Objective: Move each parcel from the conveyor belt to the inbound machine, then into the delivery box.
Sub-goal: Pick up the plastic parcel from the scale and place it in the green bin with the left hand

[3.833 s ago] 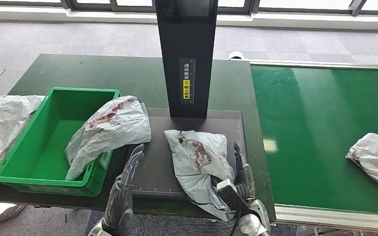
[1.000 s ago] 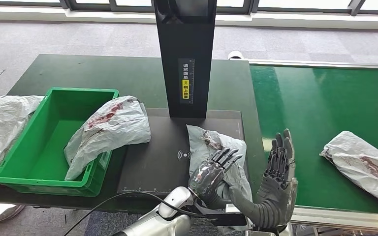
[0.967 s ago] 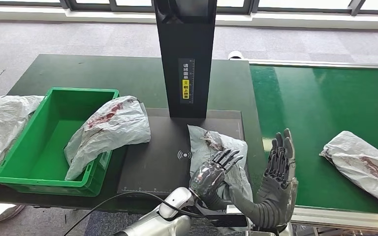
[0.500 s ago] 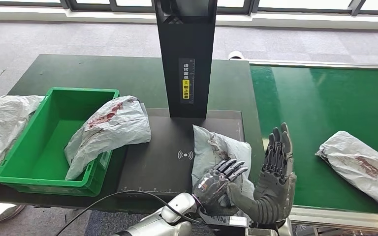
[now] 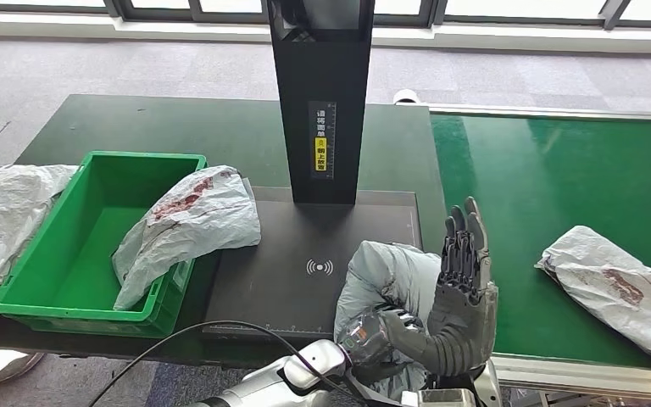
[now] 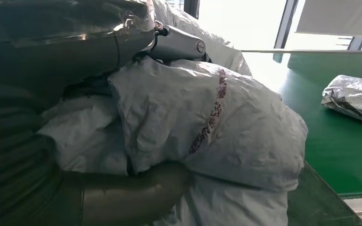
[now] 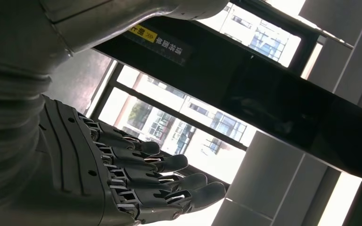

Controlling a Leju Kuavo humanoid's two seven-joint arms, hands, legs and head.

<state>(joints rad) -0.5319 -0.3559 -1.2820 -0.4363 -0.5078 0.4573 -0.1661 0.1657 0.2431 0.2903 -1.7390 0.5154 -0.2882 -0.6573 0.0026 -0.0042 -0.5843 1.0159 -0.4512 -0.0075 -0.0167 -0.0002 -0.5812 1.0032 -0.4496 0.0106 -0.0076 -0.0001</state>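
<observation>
Spanning the right side of the head view, the green conveyor belt [image 5: 551, 195] is carrying one crumpled grey parcel with red markings [image 5: 619, 292] near its right edge, and that same parcel is showing in the left wrist view [image 6: 353, 99] lying on the green surface. Beside the belt, the dark green table [image 5: 178, 123] is bearing the inbound machine, whose flat black scanning plate [image 5: 280, 271] is lying under a tall black column [image 5: 320, 93] with a yellow label. At the table's left, the green delivery box [image 5: 93, 233] is standing with a grey parcel [image 5: 188, 225] draped over its right wall, partly inside and partly resting on the rim; the rest of the box floor is showing bare green. Outside the box, just to its left, another grey bag [image 5: 4, 216] is lying on the table. At the plate's near right corner, a third grey parcel [image 5: 390, 284] is bulging up, and the left hand [image 5: 373, 332] is gripping it from below, its fingers curled into the plastic; the left wrist view is showing the thumb [image 6: 136, 190] pressing into the bag's [image 6: 207, 122] underside. The right hand [image 5: 462, 280] is standing upright just beside this parcel, fingers straight and together, palm toward the bag, holding nothing; in the right wrist view its fingers [image 7: 169, 181] are lying extended against the windows.
</observation>
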